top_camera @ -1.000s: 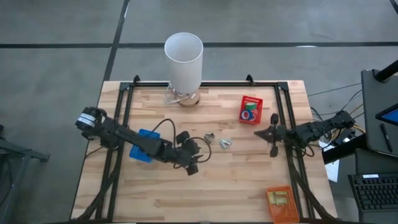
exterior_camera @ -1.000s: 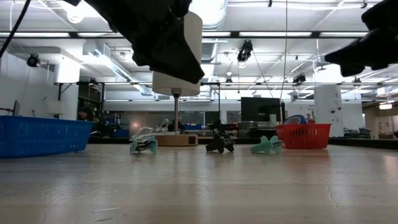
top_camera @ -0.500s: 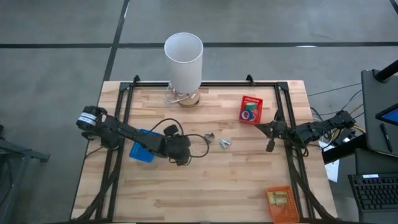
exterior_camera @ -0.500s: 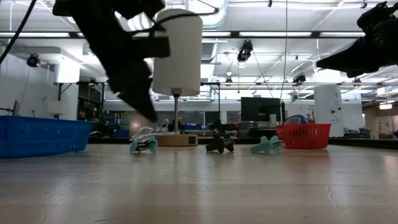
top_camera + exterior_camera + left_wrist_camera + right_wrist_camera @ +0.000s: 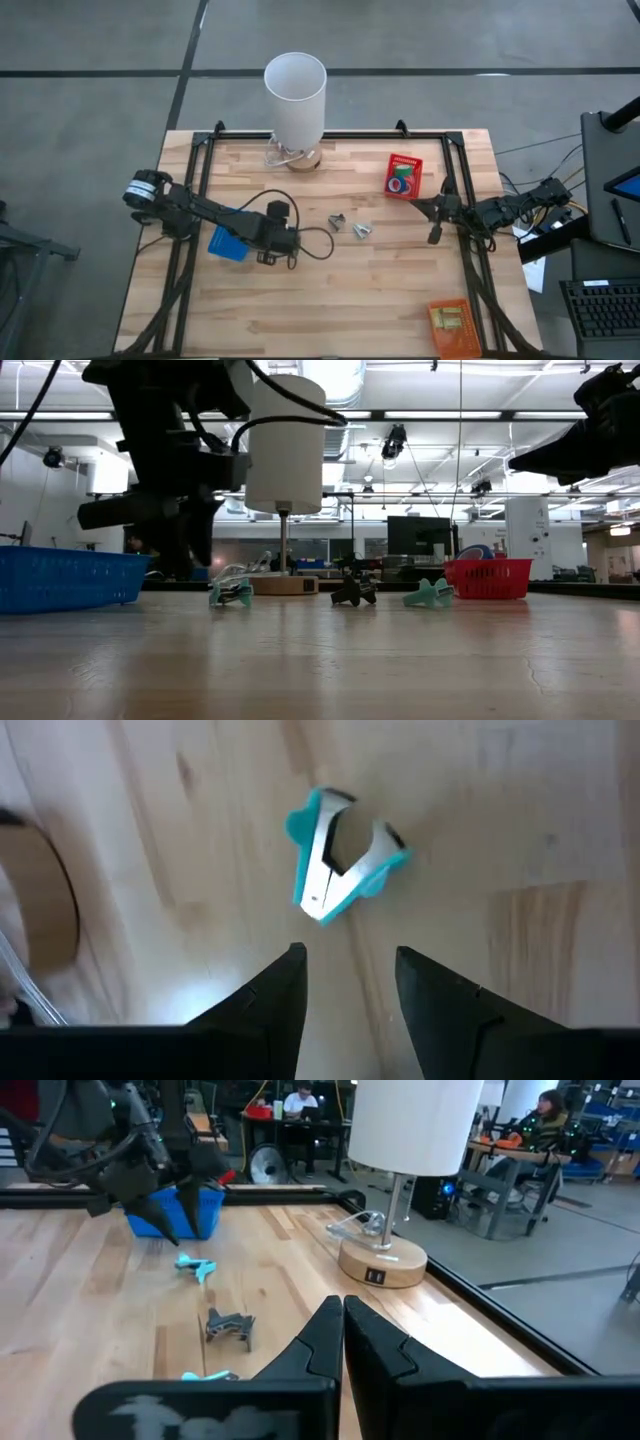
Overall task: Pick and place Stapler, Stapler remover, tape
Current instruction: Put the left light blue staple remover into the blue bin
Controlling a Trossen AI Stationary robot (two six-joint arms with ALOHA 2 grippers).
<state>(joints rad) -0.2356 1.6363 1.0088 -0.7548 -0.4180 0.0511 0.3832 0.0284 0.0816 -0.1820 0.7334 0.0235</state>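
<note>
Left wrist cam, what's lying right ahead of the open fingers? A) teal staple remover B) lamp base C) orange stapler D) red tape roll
A: a teal staple remover lies on the wood just beyond the left gripper, whose fingers are apart and empty.

1. Teal staple remover (image 5: 340, 853) lies flat on the wood, just ahead of the left gripper's (image 5: 347, 982) spread fingertips.
2. Two more staple removers (image 5: 350, 226) lie mid-table.
3. Tape rolls (image 5: 402, 183), seemingly, sit in the red bin (image 5: 403, 162).
</note>
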